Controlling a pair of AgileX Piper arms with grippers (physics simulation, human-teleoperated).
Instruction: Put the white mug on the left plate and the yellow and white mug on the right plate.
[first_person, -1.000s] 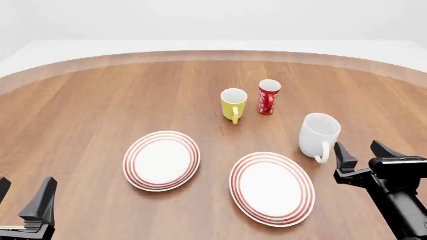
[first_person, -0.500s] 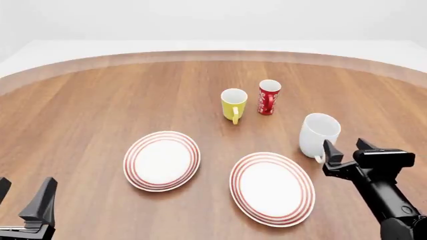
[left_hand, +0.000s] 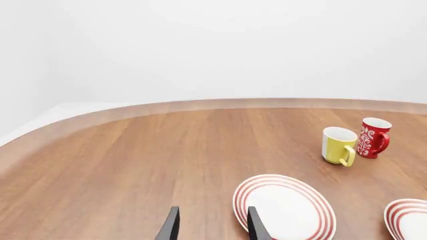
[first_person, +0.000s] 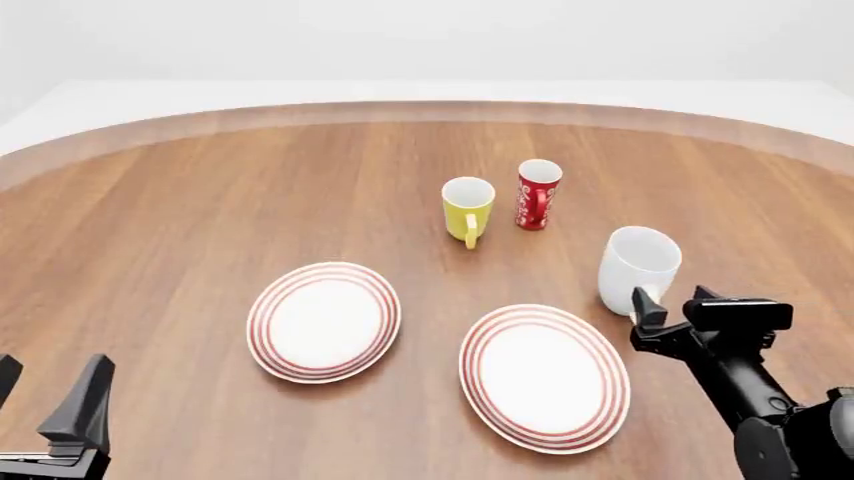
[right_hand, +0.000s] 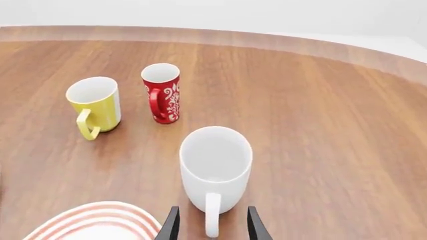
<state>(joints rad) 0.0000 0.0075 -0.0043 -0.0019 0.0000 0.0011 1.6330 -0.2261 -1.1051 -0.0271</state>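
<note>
The white mug (first_person: 639, 268) stands upright on the bench (first_person: 200, 200), right of centre, just beyond the right plate (first_person: 545, 376) — and its handle (right_hand: 211, 213) points straight back at the right gripper (first_person: 675, 313). In the right wrist view the handle sits between the two fingers (right_hand: 171, 225), which are spread w/ a gap several times wider than the handle; nothing's gripped yet, and whether the tips touch the mug can't be told. So the coming move looks like a short straight push fwd along the handle's line, then a close on the handle. The right arm is clearly the nearer one. The left gripper (first_person: 47, 400) is way off at the near left corner, fingers open and empty, aimed roughly toward the left plate (first_person: 324, 321). The yellow mug (first_person: 467, 207) is farther back, mid-bench, upright, handle toward the arms' side, w/ a red cup (first_person: 538, 193) just beside it on its right but apart. Both plates are bare. Catch — the white mug belongs on the left plate, which lies past the right plate from here, so a long carry leftward, or maybe a handover.
</note>
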